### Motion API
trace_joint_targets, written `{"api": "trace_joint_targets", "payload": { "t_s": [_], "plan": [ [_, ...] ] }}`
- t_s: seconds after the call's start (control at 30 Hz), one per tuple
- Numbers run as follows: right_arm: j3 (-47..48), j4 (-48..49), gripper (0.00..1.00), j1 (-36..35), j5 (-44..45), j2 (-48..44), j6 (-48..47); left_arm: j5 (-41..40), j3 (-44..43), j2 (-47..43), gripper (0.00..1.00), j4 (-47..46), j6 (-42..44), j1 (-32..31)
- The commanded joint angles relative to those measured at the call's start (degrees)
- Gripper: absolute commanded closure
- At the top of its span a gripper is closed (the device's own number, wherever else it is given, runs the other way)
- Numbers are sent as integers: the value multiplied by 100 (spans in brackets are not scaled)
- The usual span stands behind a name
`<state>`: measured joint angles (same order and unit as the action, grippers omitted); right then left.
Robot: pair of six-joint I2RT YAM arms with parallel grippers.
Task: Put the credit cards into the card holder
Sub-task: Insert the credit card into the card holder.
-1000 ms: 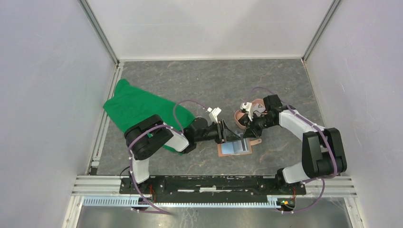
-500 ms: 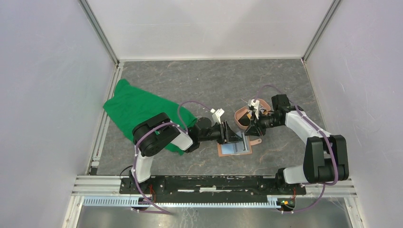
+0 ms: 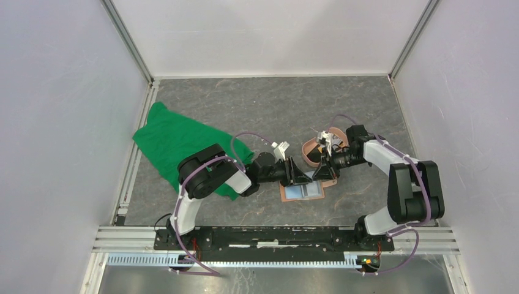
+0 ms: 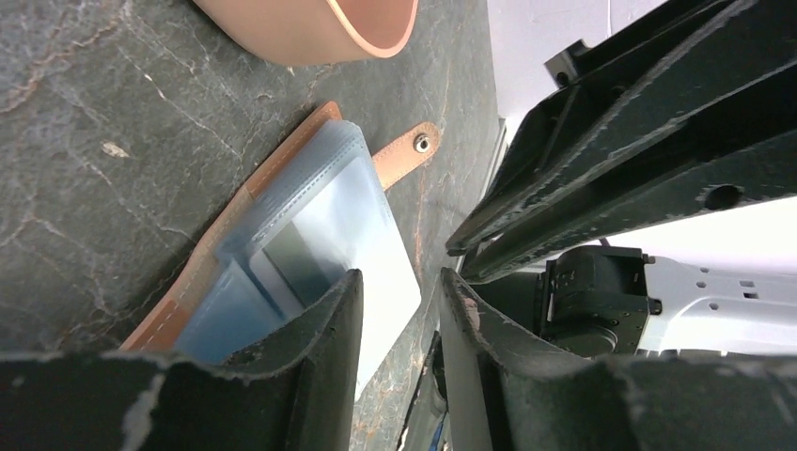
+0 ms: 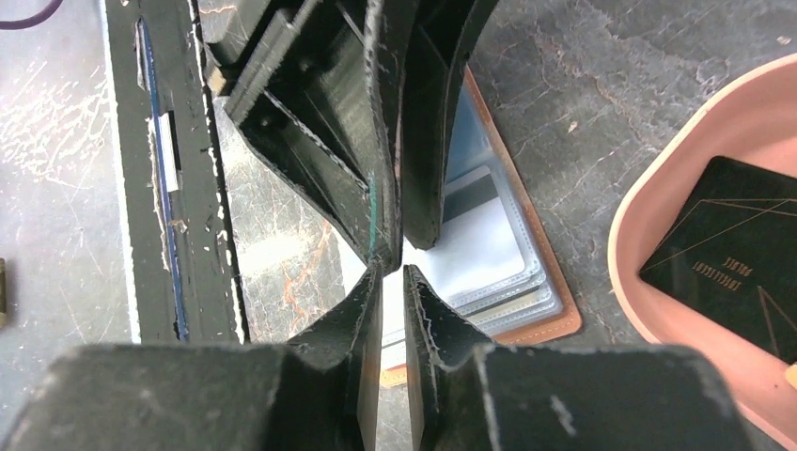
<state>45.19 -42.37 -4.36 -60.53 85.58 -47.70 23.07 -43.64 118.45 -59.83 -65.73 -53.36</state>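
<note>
Since both claws crowd one spot at mid frame, collision risk: left claw point(image 4: 398, 287) and right claw point(image 5: 392, 277) meet tip to tip over the card holder point(image 4: 315, 183), so a small sideways slip could knock the fingers together
Slide risk: the holder lies loose on the smooth worktop point(image 3: 257, 104), and a push on its edge would probably shove it rather than seat a card
Pocket risk: the soft sleeves could buckle or catch a card corner that comes in tilted
Left claw: fingers apart, nothing seen between them
Right claw: fingers nearly together with a slim gap; I cannot tell whether a card edge sits in it
Holder place: open and flat just below the tray point(image 5: 632, 235), at centre of the top view
Holder make: tan leather-like shell, stitched rim, snap strap point(image 4: 406, 155), blue-grey clear sleeves
Pale card point(image 4: 381, 263): thin, stiff, lying in the sleeves
Dark card point(image 5: 742, 244): matt black with fine gold lines, flat in the tray at right
Tray make: salmon-pink, rounded wall
Worktop look: grey veined stone
Green cloth point(image 3: 177, 141): soft, rumpled, at left
</note>
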Motion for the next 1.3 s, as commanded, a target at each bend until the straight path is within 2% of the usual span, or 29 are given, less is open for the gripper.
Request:
{"api": "trace_joint_targets", "payload": {
  "t_s": [0.0, 0.27, 0.47, 0.6, 0.73, 0.87, 1.03, 1.07, 1.1, 1.2, 1.27],
  "plan": [
    [134, 15, 82, 12, -153, 216, 27, -249, 116, -482, 58, -61, 140, 45],
    [130, 452, 85, -49, 873, 715, 604, -517, 296, -1465, 55, 578, 881, 45],
    [33, 696, 85, -55, 1480, 645, 770, -1026, 570, -2400, 52, 1394, 1809, 45],
    [211, 135, 85, -48, 672, 528, 40, -1323, 751, -3037, 49, 1776, 2390, 46],
    [414, -571, 84, -49, -32, 249, -873, -1524, 902, -3495, 41, 1868, 2761, 45],
    [613, -1173, 82, -1, -319, 46, -1695, -1669, 1009, -3794, 33, 1899, 2963, 107],
    [1201, -1474, 81, 200, -304, -191, -1882, -2119, 1063, -4507, 19, 2482, 3386, 409],
    [1334, -1364, 81, 260, -169, -280, -1761, -2245, 1084, -4753, 13, 2599, 3453, 510],
    [1452, -1086, 81, 328, -10, -391, -1416, -2354, 1104, -4914, 3, 2694, 3483, 590],
    [1318, 589, 76, 359, 1039, -977, -81, -2581, 1178, -5274, 0, 2938, 3348, 887],
    [1055, 1569, 53, 358, 1675, -1282, 521, -2275, 1249, -5428, 0, 2959, 3290, 1092]
  ]
}}
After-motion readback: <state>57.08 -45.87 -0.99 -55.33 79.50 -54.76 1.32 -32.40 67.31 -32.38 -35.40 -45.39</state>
